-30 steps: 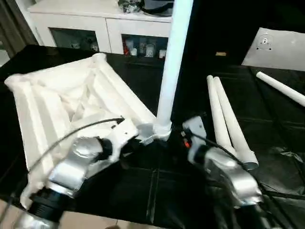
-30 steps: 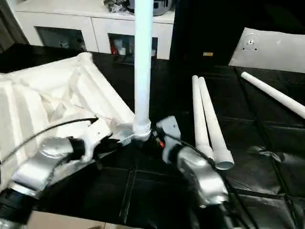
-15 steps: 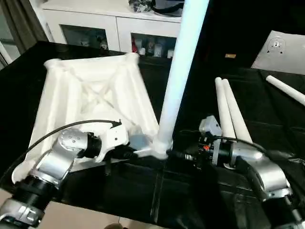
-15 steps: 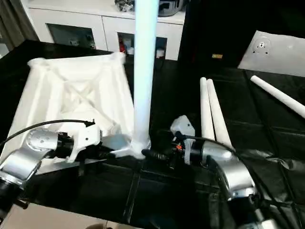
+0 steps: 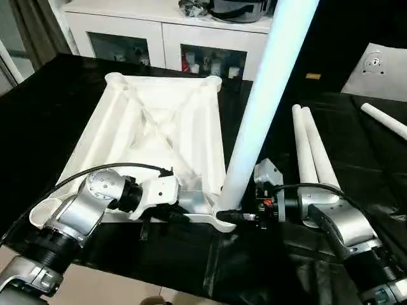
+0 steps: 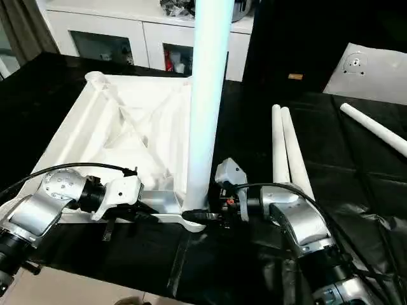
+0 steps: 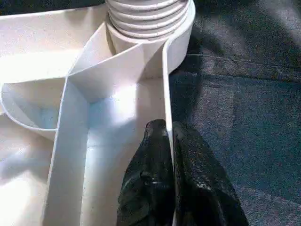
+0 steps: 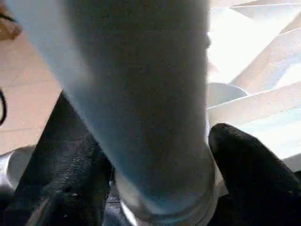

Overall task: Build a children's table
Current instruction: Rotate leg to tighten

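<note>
Left eye view has the tabletop (image 5: 152, 136) lying upside down on the black counter (image 5: 57, 101), ribbed underside up, with one leg (image 5: 257, 121) standing in the near corner socket and leaning a bit toward the robot's right as it rises out of the picture.

The left gripper (image 7: 168, 136) has its jaws pressed together on the thin rim wall of the tabletop right next to that socket, one finger inside the rim and one outside. You can see the threaded base of the leg sitting in the socket just beyond the fingertips in the left wrist view.

The right gripper (image 8: 155, 155) sits at the bottom of the standing leg with its jaws spread around it, a black finger on either side. Can't tell if they're actually squeezing the tube or just close to it.

Two more legs (image 5: 311, 152) lie side by side on the counter to the right, touching each other, and a fourth leg (image 5: 383, 121) lies farther right, well apart from them. White cabinet (image 5: 172, 32) behind the counter.
</note>
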